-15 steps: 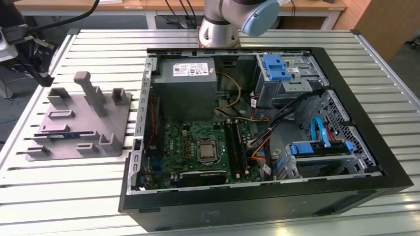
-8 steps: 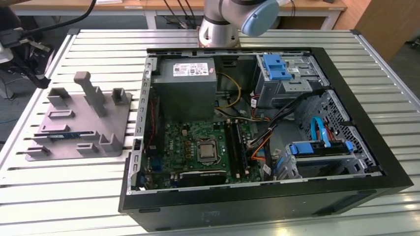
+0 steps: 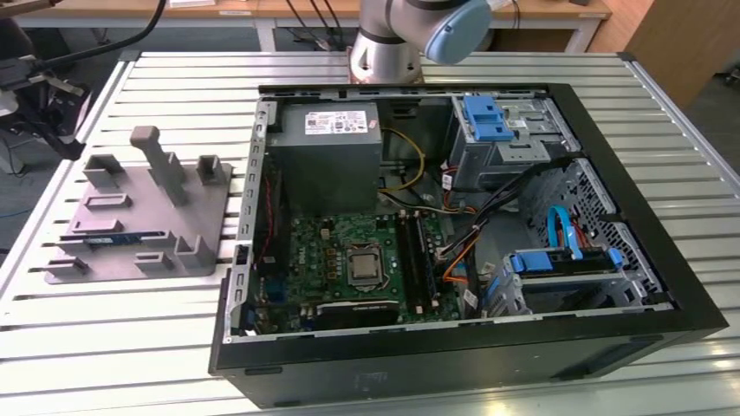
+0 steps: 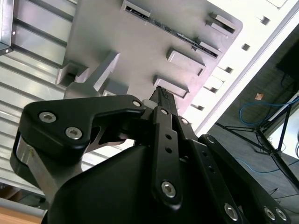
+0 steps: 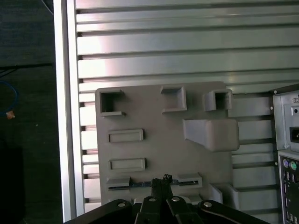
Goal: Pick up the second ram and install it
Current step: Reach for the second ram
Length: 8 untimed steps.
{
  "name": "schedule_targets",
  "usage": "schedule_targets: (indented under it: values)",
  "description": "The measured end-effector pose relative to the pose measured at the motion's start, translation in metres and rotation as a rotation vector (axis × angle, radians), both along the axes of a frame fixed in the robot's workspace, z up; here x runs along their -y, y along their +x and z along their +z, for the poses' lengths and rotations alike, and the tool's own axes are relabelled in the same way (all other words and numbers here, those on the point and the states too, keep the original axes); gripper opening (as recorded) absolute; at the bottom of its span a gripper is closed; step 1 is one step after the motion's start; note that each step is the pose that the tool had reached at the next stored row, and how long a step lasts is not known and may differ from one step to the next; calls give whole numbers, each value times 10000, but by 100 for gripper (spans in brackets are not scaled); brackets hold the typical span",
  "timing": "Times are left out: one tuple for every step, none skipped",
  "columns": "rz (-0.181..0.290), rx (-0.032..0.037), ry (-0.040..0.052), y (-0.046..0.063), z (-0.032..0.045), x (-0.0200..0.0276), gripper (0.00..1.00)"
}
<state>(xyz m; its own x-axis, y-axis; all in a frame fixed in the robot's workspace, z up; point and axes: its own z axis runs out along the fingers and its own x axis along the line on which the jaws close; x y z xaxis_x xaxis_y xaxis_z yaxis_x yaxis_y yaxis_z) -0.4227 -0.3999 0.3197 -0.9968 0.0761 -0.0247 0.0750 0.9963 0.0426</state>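
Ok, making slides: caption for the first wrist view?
Black claw over thin dark memory stick slotted in the gray plastic holder plate.

One open computer case [image 3: 463, 368], one gray holder plate [image 3: 139, 212], one ram stick [image 5: 140, 184] on the plate, one gripper [image 5: 162, 178]

We see the second ram [image 3: 120, 236] as a thin, long, dark strip with a bluish tint. It stands on its long edge in the gray holder plate [image 3: 173, 234], which lies outside the open computer case [image 3: 647, 260], toward the exterior view's left. Two low gray blocks [image 5: 118, 182] hold its ends, and it runs straight and level between them, near one edge of the plate. In both wrist views only its narrow top edge shows, so we cannot make out its label.
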Motion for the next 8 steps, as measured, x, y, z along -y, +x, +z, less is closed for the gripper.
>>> schedule_targets:
  values:
    - [0, -1, -1, -10, -8, 2, 10]
    - [0, 0, 0, -19, -17, 4, 10]
    - [0, -1, 0, -27, -25, 6, 10]
    - [0, 1, 1, -34, -34, 7, 10]
    - [0, 2, 1, -39, -42, 8, 10]
    - [-1, 2, 1, -44, -50, 9, 10]
    - [0, 1, 0, -49, -57, 10, 10]
    - [0, 0, 0, -53, -65, 11, 10]
